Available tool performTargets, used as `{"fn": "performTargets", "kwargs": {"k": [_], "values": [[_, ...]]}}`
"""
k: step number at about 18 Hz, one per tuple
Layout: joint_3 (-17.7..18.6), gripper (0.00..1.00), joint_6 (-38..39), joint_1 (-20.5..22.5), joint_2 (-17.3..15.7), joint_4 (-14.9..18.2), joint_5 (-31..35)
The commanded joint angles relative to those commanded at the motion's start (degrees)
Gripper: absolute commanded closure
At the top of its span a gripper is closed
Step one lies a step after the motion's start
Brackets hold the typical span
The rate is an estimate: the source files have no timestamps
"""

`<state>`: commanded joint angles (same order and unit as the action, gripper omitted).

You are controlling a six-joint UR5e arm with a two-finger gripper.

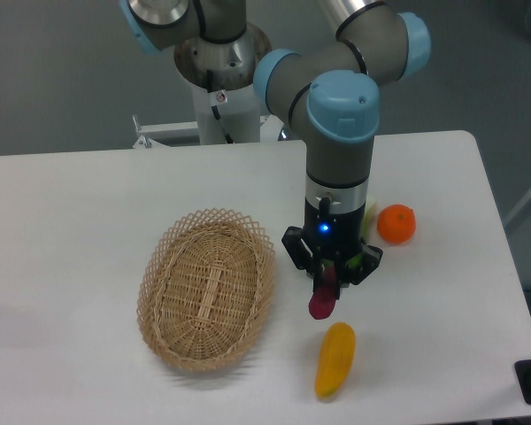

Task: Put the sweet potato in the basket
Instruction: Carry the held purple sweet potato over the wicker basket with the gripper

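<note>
The sweet potato [321, 303] is a small magenta tuber hanging upright from my gripper [326, 285], only its lower end showing below the fingers. The gripper is shut on it and holds it well above the table, to the right of the basket [207, 289]. The basket is an oval tan wicker one with a lacy rim, and it is empty. The gripper is a short way off the basket's right rim.
A yellow-orange oblong vegetable [335, 359] lies just below the gripper near the table's front edge. A round orange fruit [396, 223] sits to the right of the arm. A pale green thing [369, 215] is partly hidden behind the wrist.
</note>
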<state>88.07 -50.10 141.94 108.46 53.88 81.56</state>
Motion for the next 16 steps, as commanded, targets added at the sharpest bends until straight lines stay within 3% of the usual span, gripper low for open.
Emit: {"fn": "performTargets", "kwargs": {"k": [11,16], "values": [[0.4,0.69,1.5,-2.1,-0.1,0.6,1.0],[1.1,0.69,14.8,-6.4,-1.6,1.4,2.8]]}}
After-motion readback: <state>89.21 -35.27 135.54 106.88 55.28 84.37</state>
